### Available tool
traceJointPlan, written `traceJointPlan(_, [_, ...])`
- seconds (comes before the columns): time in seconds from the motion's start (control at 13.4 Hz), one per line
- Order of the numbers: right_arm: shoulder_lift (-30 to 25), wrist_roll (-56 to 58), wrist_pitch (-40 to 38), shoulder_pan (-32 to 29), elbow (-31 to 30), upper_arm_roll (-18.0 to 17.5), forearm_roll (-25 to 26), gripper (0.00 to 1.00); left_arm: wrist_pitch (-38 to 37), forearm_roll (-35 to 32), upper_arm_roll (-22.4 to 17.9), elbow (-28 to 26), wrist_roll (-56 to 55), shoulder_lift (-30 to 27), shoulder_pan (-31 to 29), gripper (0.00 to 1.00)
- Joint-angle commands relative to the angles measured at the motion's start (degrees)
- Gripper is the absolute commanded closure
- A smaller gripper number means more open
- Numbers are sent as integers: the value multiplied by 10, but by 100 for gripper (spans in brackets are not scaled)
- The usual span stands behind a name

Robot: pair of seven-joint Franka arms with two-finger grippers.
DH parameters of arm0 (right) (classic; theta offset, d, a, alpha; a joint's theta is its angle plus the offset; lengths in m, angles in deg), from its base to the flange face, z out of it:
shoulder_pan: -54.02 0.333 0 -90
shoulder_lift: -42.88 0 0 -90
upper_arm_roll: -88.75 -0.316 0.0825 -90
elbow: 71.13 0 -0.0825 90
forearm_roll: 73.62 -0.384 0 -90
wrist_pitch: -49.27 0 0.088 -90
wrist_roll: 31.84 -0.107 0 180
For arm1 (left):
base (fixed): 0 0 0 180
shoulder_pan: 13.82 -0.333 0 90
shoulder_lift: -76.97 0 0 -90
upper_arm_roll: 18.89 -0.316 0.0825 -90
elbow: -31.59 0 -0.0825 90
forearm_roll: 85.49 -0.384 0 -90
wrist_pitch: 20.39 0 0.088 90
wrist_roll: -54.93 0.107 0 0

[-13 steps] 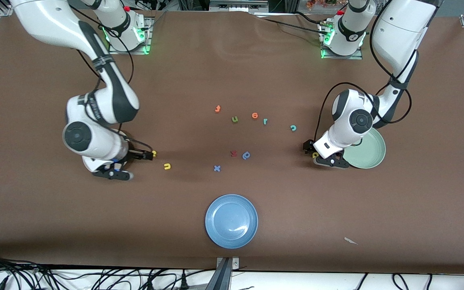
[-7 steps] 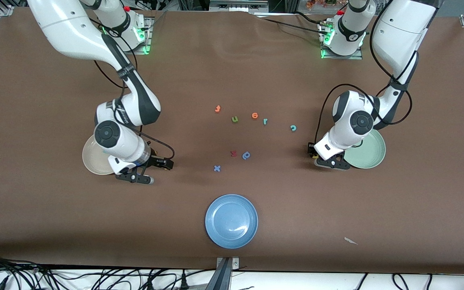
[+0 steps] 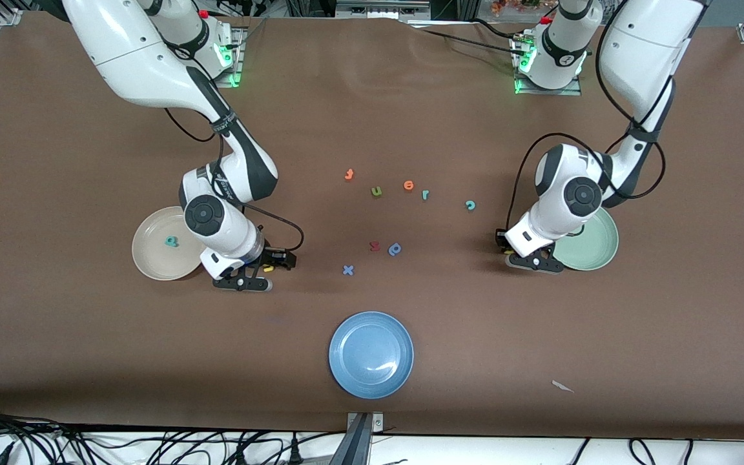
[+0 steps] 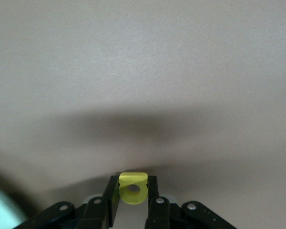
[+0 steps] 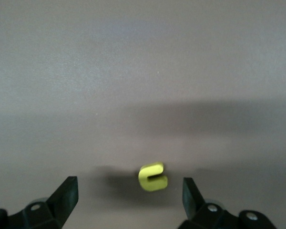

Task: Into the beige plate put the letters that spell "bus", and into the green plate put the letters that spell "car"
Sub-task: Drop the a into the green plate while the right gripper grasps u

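Yellow "a" (image 4: 133, 189) now pinched (left gripper (image 4: 133, 200) closed).

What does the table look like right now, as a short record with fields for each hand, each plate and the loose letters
left hand: shut on yellow a, beside green plate
right hand: open over yellow u, beside beige plate
beige plate: holds teal b
green plate: no letter visible
teal c, teal r: on the table
blue plate: empty
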Motion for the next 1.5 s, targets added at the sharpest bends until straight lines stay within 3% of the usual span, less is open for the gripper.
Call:
traceJointPlan(0.0, [9,28,23,-4,-8,-2,13,4,-106,0,-3,-7,12,-87,-15,100])
traceJointPlan(0.22, [16,29,36,-3,-8,-2,13,9,-157,-17,-4,-10,64,-116,-43,100])
traceJointPlan(0.45, [16,44,34,-4,-9,-2,13,37,-158,-50,-12,-34,98,-116,-71,100])
traceJointPlan(0.52, [16,44,34,-4,-10,-1,13,45,-158,-53,-24,-41,115,-113,-72,93])
traceJointPlan(0.67, [16,44,33,-4,-10,-2,13,55,-157,-55,-35,-46,138,-104,-77,58])
traceJointPlan(0.82, [16,51,33,-4,-10,-1,13,66,-157,-55,-34,-45,134,-103,-77,37])
traceJointPlan(1.12, [16,54,33,-4,-10,-1,13,83,-158,-48,-29,-39,113,-108,-71,34])
traceJointPlan(1.42, [7,57,-6,-9,1,1,13,83,-158,-43,67,-35,-50,-113,-58,34])
